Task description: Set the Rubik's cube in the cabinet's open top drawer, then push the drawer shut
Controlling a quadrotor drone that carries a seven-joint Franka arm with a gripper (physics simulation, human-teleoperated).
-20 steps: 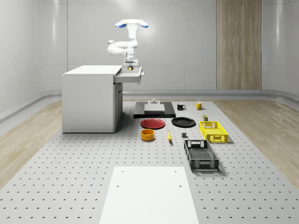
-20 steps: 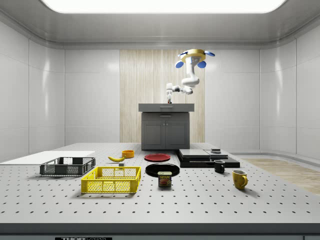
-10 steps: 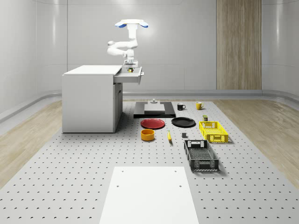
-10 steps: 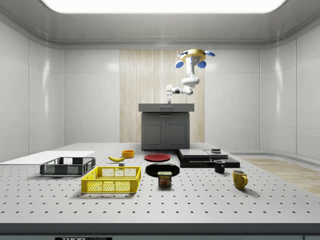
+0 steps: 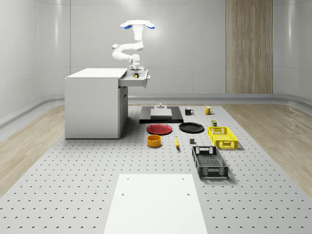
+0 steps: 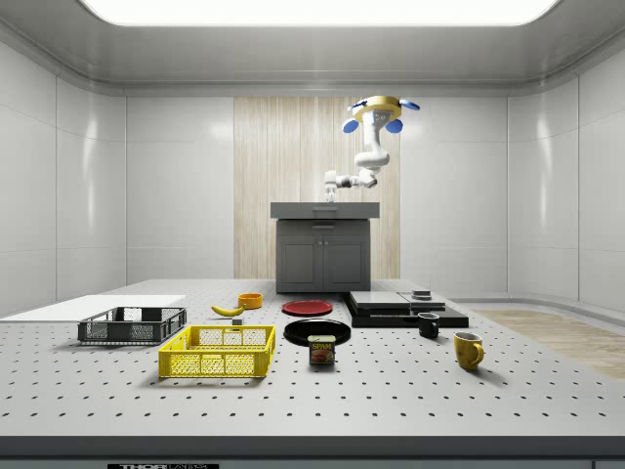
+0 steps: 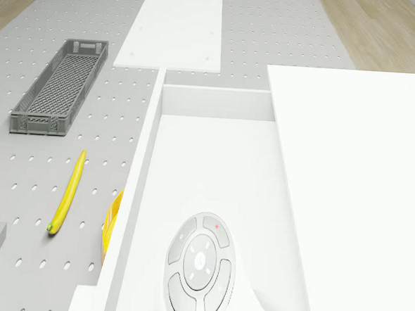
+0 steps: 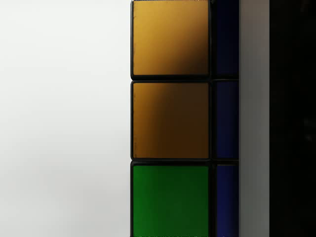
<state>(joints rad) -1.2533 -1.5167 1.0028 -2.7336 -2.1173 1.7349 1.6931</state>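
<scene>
Whole-scene view, L to R: white cabinet (image 5: 93, 102) stands at the bench's (image 5: 73, 185) far left part, its top drawer (image 5: 136, 80) pulled out toward the view's right. Drone (image 5: 137, 25) hovers above the open drawer, arm bent down w/ jaws (image 5: 135, 72) lowered at the drawer. A yellowish bit at the jaws' tip, just over the drawer rim, looks like the Rubik's cube (image 5: 136, 74), too small to be sure.

Wrist view: cube (image 8: 170, 118) sits close up, two orange tiles over a green one, blue face alongside, right against a dark finger (image 8: 291, 118); white drawer floor (image 8: 64, 118) beside it. Can't tell how wide the jaws stand, or whether they grip the cube.

Drone view: drawer interior (image 7: 214, 163) white, arm's round wrist part (image 7: 201, 266) inside its outline; banana (image 7: 69, 191) and grey crate (image 7: 60, 86) on bench beyond the drawer's side.
</scene>
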